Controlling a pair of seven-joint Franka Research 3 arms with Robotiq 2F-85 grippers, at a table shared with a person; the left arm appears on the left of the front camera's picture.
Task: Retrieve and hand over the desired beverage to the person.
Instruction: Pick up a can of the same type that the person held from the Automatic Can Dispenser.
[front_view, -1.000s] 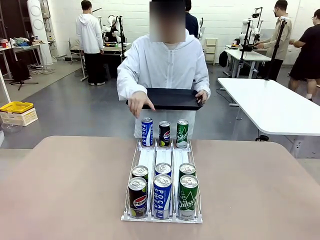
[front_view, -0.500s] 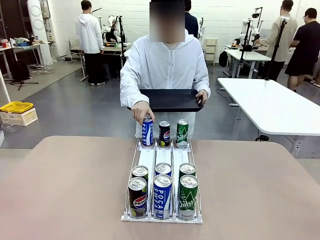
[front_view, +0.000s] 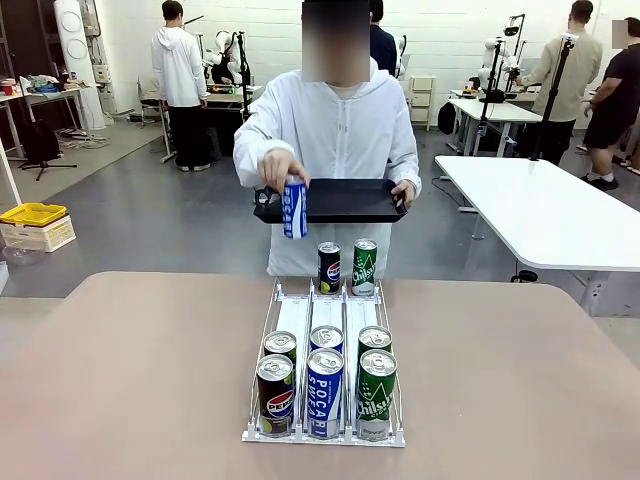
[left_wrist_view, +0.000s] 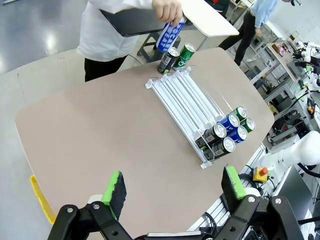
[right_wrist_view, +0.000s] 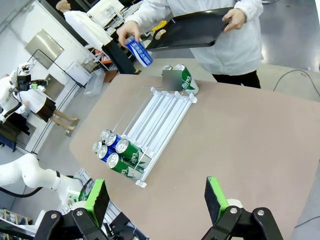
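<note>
My left gripper (left_wrist_view: 173, 185) and right gripper (right_wrist_view: 156, 199) sit apart, empty; person's hand (front_view: 280, 168) holds a Pocari can (front_view: 295, 208), so I'd pinch the near blue can (front_view: 325, 392) squarely, upright.

I read PEPSI on front-left black can (front_view: 275, 398), POCARI on front-mid blue can (front_view: 324, 398), Chilsung on front-right green can (front_view: 376, 402); held blue can (front_view: 295, 208) also POCARI.
</note>
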